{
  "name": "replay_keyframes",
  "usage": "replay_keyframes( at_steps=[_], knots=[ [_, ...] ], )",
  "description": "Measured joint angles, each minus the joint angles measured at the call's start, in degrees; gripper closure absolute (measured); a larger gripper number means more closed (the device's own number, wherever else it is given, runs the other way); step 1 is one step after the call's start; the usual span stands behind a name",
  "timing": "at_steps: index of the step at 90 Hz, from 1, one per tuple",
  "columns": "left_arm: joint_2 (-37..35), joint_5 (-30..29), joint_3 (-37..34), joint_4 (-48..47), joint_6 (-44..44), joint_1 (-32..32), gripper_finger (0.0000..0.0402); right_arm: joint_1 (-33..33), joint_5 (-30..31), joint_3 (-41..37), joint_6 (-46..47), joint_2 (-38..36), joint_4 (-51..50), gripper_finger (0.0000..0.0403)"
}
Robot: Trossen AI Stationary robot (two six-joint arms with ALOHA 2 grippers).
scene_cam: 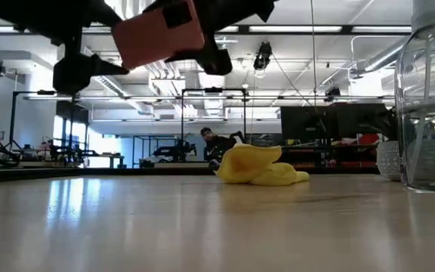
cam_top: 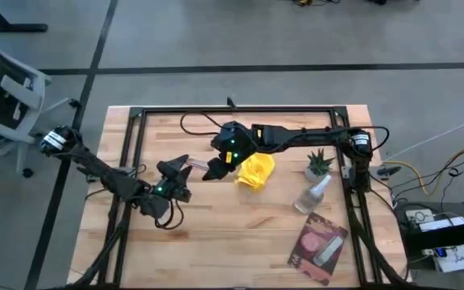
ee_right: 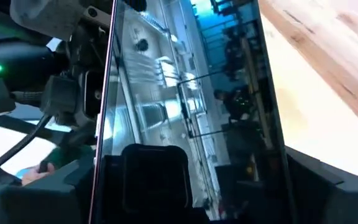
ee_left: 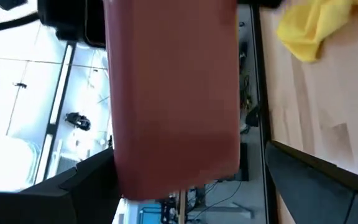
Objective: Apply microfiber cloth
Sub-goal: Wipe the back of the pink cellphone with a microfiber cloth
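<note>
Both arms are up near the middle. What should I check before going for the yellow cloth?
1. Microfiber cloth lies free on the table, nothing on it: ok.
2. Cloth in a tool: not ok, neither holds it.
3. Pink-backed flat device is off the table, between left tool and right tool: ok.
4. Which tool grips the device: cannot tell.
5. Spray bottle and plant pot stand apart from the cloth: ok.

Overhead view straight down, low view level across the table (cam_top: 240,242), both sharing the microfiber cloth (cam_top: 255,171).
</note>
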Motion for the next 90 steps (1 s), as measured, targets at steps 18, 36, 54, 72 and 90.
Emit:
replay_keyframes(
  at_steps=[18, 36, 54, 72, 90],
  knots=[
    [0.0, -0.21, 1.89, -0.03, 2.17, 0.16, 0.0051, 0.0, -2.54, -0.04, 4.04, 0.0, 3.11, 0.0093],
    [0.0, -0.2, 3.26, -0.02, 3.02, 1.03, 0.0051, 0.08, -5.9, -0.07, 10.83, 0.5, 6.3, 0.0093],
    [0.0, -0.6, 3.71, -0.04, 2.75, 1.28, 0.0051, 0.14, -6.75, -0.16, 15.52, 1.09, 8.63, 0.0093],
    [0.0, -1.61, 3.37, -0.86, 1.66, 1.28, 0.0051, 0.13, -6.71, -0.15, 17.81, 1.63, 9.88, 0.0093],
    [0.0, -2.32, 2.96, -0.78, -0.7, 1.3, 0.0051, 0.11, -6.71, -0.17, 20.65, 2.62, 12.6, 0.0093]
  ],
)
